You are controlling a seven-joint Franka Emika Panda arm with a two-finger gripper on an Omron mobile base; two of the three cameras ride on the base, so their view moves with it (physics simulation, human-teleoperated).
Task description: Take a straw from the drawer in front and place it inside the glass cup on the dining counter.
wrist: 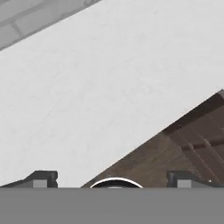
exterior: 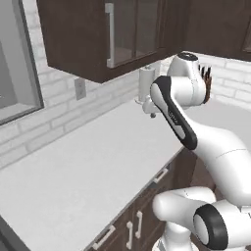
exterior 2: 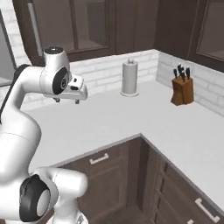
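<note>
Nearest the lens in hand view: two small dark finger tips (wrist: 41,178) of black two-finger tool (wrist: 113,180), set far apart at opposite sides of the frame. Jaws wide open, nothing between them, nothing held. Looks down on flat white stone-look counter (wrist: 87,87), whose front edge runs diagonally across the frame. Beyond that edge, dark brown wood; cannot tell cabinet front from floor.

Right base view: white arm with dark joints (exterior 2: 19,118) rising at left, bent over at the top. Tool (exterior 2: 67,100) hanging under the white hand, fingers pointing down, above the counter (exterior 2: 131,118) and clear of it. Hovers near the counter's front edge, away from the back wall of pale brick, well apart from white paper-towel roll on its upright holder (exterior 2: 129,78) and from brown wooden knife block with black handles (exterior 2: 182,89) in the corner.

Task item, wide shallow dark brown wooden drawer (exterior 2: 109,159): directly under the counter's front edge, below and in front of the tool, pale bar handle on its flat front. Fully shut, contents hidden.

Left base view: same counter (exterior: 88,166) stretching away to the left, drawer fronts with pale handles along its lower edge. Overhead, dark brown wall cabinet with glass door and long metal handle (exterior: 110,34). Grey wall socket (exterior: 80,88) on the brick beneath it.
</note>
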